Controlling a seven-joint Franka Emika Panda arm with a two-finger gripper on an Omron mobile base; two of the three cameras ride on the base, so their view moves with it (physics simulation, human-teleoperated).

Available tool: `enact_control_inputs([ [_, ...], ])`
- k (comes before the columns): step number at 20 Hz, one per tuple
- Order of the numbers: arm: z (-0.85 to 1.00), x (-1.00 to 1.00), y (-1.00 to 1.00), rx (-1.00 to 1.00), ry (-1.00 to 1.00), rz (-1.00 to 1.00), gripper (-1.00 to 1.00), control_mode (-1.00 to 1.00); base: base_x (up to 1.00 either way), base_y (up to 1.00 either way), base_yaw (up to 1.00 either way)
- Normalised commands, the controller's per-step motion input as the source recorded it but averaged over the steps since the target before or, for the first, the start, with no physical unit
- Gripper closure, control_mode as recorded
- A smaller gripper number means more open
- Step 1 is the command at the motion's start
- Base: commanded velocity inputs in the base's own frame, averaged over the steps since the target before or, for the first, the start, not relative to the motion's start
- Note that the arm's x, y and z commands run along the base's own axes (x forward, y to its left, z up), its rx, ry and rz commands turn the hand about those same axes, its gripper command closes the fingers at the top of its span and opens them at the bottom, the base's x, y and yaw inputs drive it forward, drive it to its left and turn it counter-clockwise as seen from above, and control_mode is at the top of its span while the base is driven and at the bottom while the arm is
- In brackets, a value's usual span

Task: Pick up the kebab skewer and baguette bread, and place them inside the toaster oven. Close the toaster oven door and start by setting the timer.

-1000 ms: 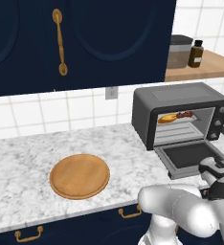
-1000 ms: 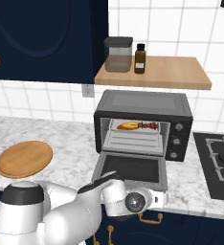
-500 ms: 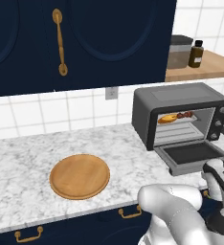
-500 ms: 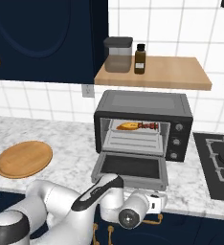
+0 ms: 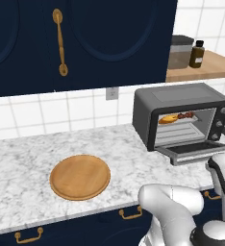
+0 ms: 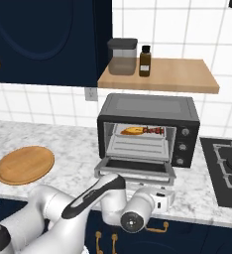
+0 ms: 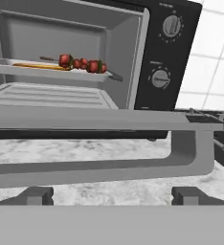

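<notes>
The toaster oven [image 6: 147, 106] stands on the counter with its door [image 6: 135, 168] partly raised. On the tray inside lie the golden baguette bread [image 6: 131, 131] and the kebab skewer [image 6: 155, 131], side by side. In the hand view the skewer [image 7: 83, 63] shows red chunks, with the baguette bread [image 7: 37, 66] as a thin yellow strip left of it. My gripper [image 7: 112, 196] is open and empty, low in front of the door [image 7: 99, 119], its fingertips [image 7: 35, 196] just below the bar handle [image 7: 99, 167]. The hand [image 6: 160, 197] sits under the door's front edge.
Three knobs [image 7: 171, 26] [image 7: 160, 78] sit on the oven's right panel. A round wooden board [image 5: 80, 176] lies on the marble counter to the left. A shelf [image 6: 157, 74] above the oven carries a canister and a bottle. A stove [image 6: 227, 163] lies to the right.
My hand has moved up a little under the door, pushing it partly closed. The jaws have stayed open. The food has not moved.
</notes>
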Motion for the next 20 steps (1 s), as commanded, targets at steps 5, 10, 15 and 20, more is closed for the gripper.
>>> enact_control_inputs([
  [5,0.54,0.15,0.0,0.02,-0.08,0.0,-1.0,-1.0,0.0,0.0,0.0],
  [10,0.6,0.27,0.0,0.03,-0.07,0.0,-1.0,-1.0,0.0,0.0,0.0],
  [15,0.49,0.28,0.0,0.02,-0.05,0.0,-1.0,-1.0,0.0,0.0,0.0],
  [20,0.25,0.22,0.0,0.0,-0.02,0.0,-1.0,-1.0,0.0,0.0,0.0],
])
